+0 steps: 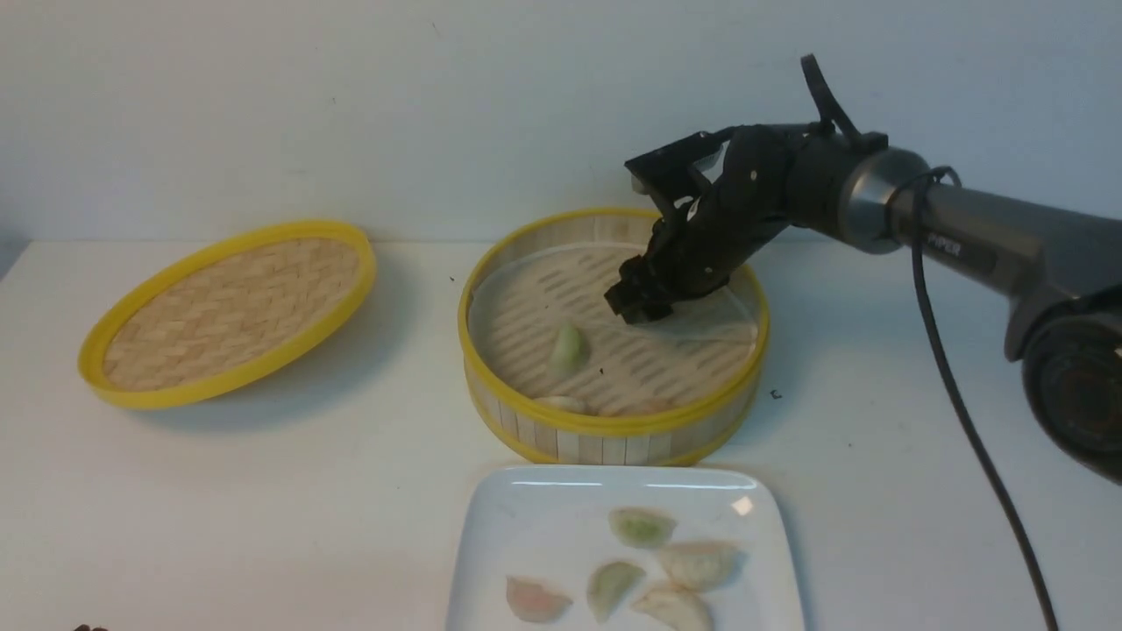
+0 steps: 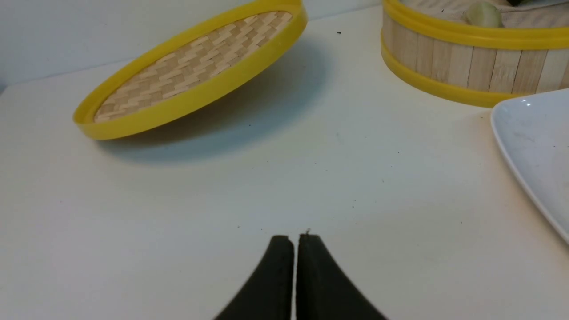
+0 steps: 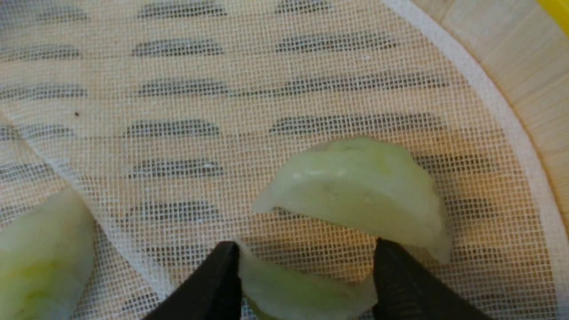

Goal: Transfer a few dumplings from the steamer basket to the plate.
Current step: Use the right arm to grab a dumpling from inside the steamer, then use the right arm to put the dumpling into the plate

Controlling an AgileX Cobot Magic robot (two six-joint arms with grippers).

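Five dumplings [image 1: 699, 563] sat on the plate [image 1: 517, 535]. My right fingers [image 3: 213, 284] were down in the basket [image 1: 614, 428], pinching a pale green dumpling [image 3: 302, 291]. Left fingers [image 2: 278, 275] were just pressed together over the tabletop [image 2: 222, 200], near the lid [image 2: 191, 66].

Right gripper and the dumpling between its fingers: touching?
Touching. Right wrist view: the pale green dumpling fills the gap between the fingers of the right gripper, pressed against both inner faces.
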